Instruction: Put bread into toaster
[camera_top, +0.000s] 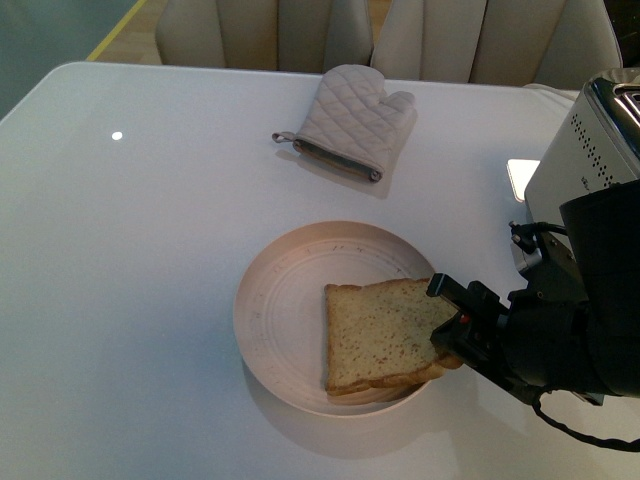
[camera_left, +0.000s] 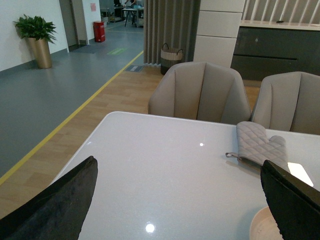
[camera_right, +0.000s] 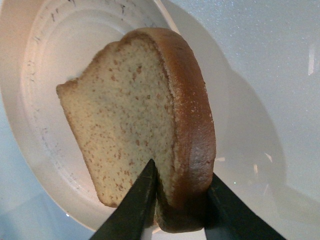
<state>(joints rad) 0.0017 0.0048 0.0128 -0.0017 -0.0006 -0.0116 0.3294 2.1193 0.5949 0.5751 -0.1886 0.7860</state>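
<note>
A white desk (camera_top: 120, 300) fills the front view, with pale chairs (camera_top: 260, 30) drawn up along its far edge. The bread (camera_top: 385, 335) is seen over the right half of a round cream plate (camera_top: 275, 310) near the middle of the desk. It is held tilted, with its right side raised. Whether its lower edge touches the plate cannot be told. The slice is clamped at its crust by the right fingers (camera_right: 135, 205), one dark finger pressed against each face, as the right wrist view shows. The black right arm (camera_top: 560, 330) is seen just right of the plate. Behind that arm, at the desk's right edge, the toaster (camera_top: 585, 140) is placed, its perforated side turned toward the plate and its top partly cut off by the frame. A grey quilted mitt (camera_top: 355, 120) is laid flat beyond the plate, well apart from it. In the left wrist view the left fingers (camera_left: 55, 205) are spread wide above the desk, with nothing held between them.
</note>
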